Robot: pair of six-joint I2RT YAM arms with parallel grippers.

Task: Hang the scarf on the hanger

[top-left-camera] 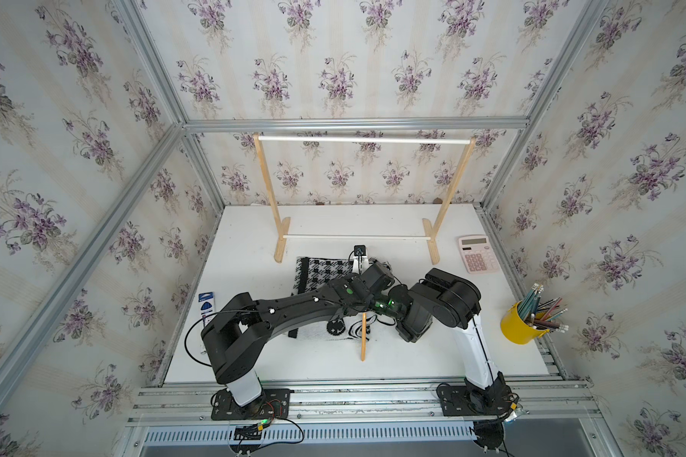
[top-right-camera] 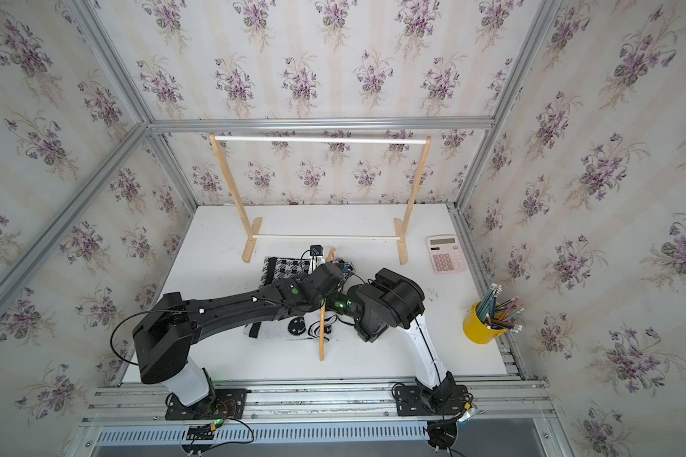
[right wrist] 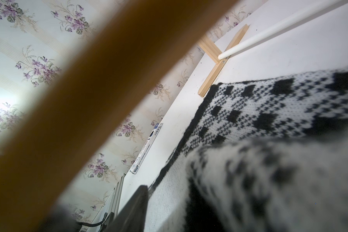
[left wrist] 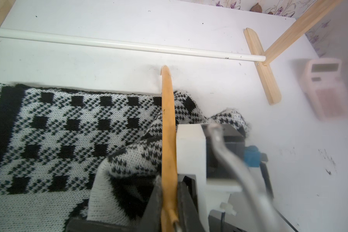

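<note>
Left wrist view: left tool point(left wrist: 169, 202) clenches the hanger point(left wrist: 167, 128), lengthwise front-to-back over the scarf point(left wrist: 68, 128); right tool's state unclear.

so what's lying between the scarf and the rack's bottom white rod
Mostly bare white tabletop; only the hanger tip pokes past the scarf edge toward the rod, seen in the left wrist view.
</note>
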